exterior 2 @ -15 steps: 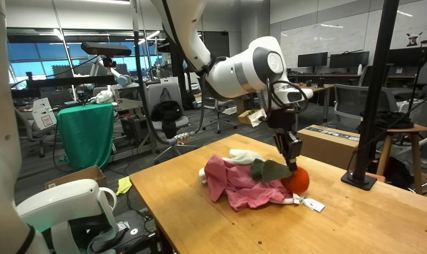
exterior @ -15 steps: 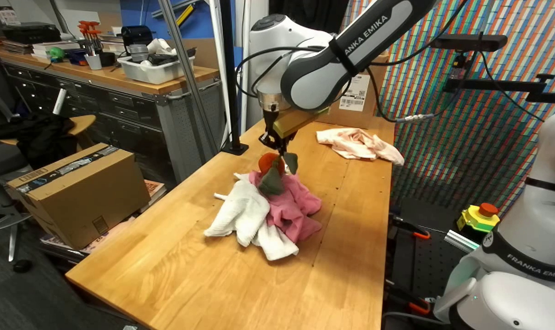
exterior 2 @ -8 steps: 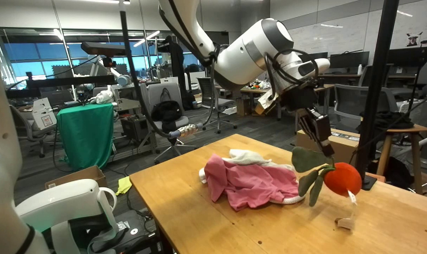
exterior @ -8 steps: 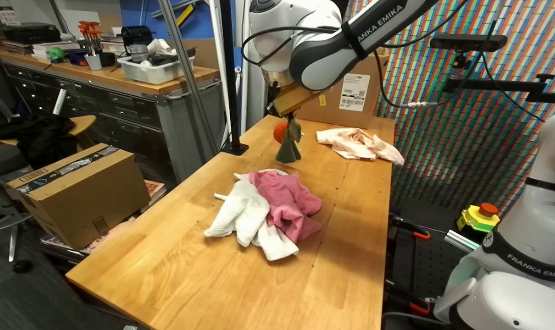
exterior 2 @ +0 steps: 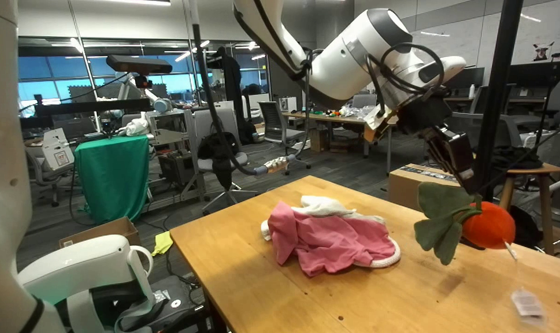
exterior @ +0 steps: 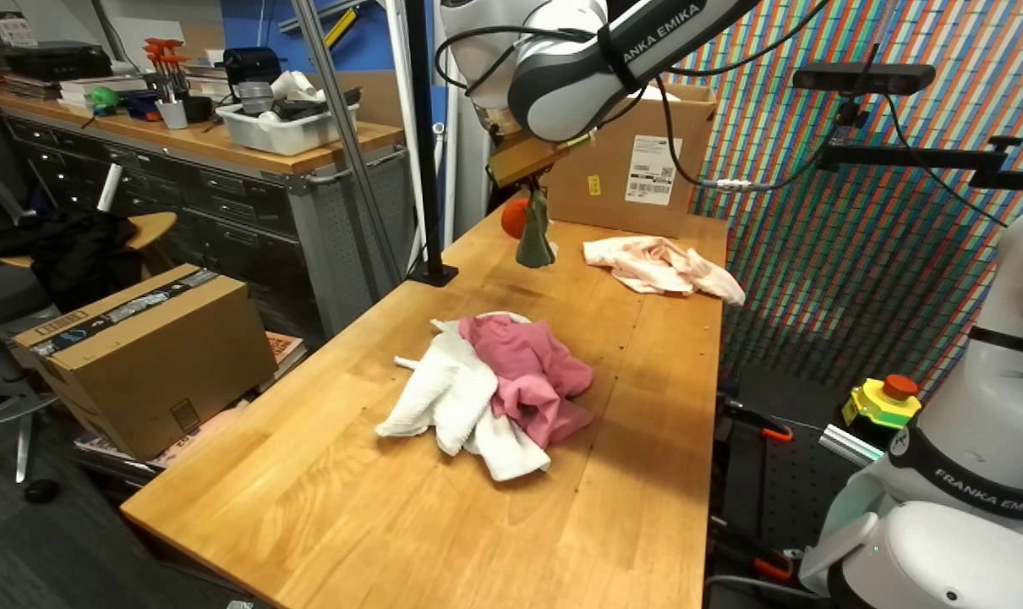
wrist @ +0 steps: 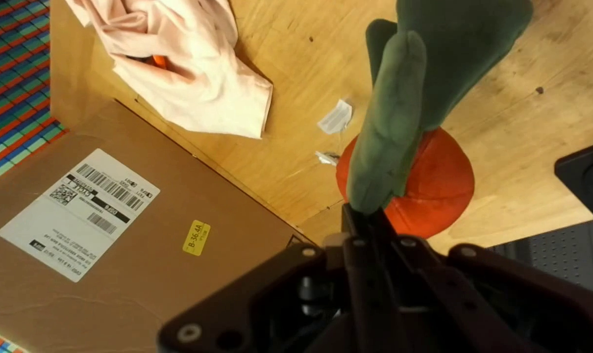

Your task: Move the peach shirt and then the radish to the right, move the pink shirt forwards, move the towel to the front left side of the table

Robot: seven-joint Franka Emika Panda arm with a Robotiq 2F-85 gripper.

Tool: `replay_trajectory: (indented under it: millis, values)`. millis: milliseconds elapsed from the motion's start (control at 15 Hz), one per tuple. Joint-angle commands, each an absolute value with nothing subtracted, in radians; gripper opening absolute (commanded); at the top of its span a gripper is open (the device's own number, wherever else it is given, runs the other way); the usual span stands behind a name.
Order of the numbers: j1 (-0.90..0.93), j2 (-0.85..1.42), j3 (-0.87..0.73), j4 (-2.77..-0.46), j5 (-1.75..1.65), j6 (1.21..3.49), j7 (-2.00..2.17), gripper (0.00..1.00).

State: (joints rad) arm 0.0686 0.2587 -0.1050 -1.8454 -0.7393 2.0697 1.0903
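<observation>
My gripper (wrist: 367,211) is shut on the green top of the radish (wrist: 438,186), whose red body and leaves hang in the air over the table (exterior: 444,541). In an exterior view the radish (exterior 2: 489,225) dangles to the right of the cloths, its paper tag swinging below. The pink shirt (exterior 2: 326,243) lies crumpled, partly over the off-white towel (exterior 2: 324,205); in both exterior views they touch. Near the cardboard box lies the peach shirt (exterior: 659,266), apart from the other cloths. In the wrist view the peach shirt (wrist: 188,73) shows at upper left.
A large cardboard box (exterior: 621,178) stands at the table's far end. A black post (exterior 2: 493,106) rises from a base plate (exterior: 431,272) on the table's edge, close to the held radish. My Franka arm (exterior: 968,423) stands beside the table.
The radish has been lifted off the pink shirt and carried toward the cardboard box, its leaves now hanging down. The wrist has tilted. All three cloths lie as before.
</observation>
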Motion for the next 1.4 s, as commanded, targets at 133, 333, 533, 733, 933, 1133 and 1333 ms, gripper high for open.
replay_trajectory:
  millis: [133,333,533,733,933,1133,1333]
  values:
    - [0.05,0.386,-0.129,-1.62,-0.766,2.01,1.108,0.03]
    - [0.037,0.441,-0.146,-1.55,-0.748,1.998,1.1,0.03]
    - [0.027,0.482,-0.155,-1.512,-0.737,1.999,1.086,0.03]
    - [0.022,0.499,-0.149,-1.511,-0.726,2.001,1.039,0.31]
    - [0.029,0.488,-0.143,-1.548,-0.734,2.004,0.987,0.53]
    - [0.037,0.469,-0.135,-1.586,-0.733,1.999,0.935,0.75]
    - [0.047,0.418,-0.108,-1.664,-0.709,1.995,0.859,0.97]
